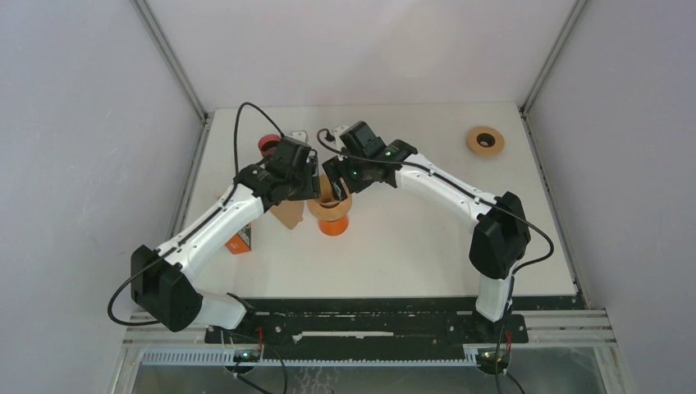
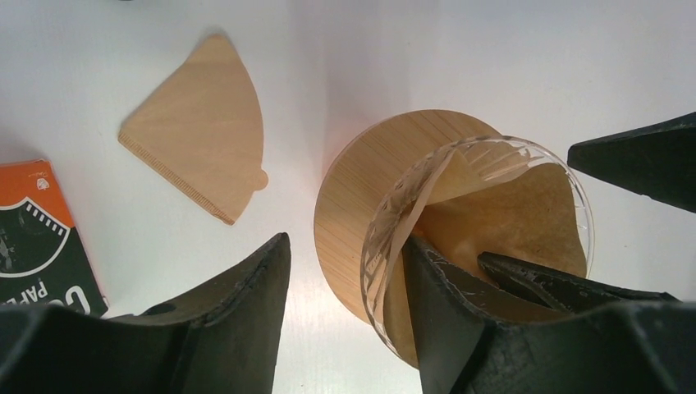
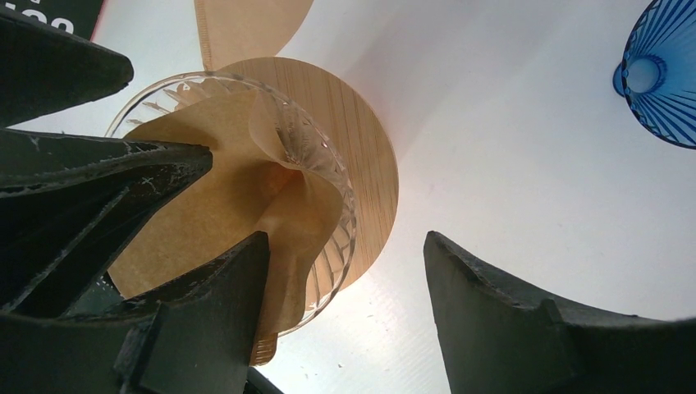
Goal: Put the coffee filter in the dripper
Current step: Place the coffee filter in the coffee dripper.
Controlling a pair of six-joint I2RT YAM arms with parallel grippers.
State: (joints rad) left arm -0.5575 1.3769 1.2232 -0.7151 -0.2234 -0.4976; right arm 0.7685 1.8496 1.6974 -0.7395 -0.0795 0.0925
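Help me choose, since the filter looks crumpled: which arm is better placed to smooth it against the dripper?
Probably left: one of the left fingers sits inside the filter, right beside the fold standing off the dripper wall. One of the right fingers is inside too.

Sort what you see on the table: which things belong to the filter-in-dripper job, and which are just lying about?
Belong to the job:
coffee filter
dripper

Just lying about:
spare folded filter
orange packet
blue ribbed cone
wooden ring
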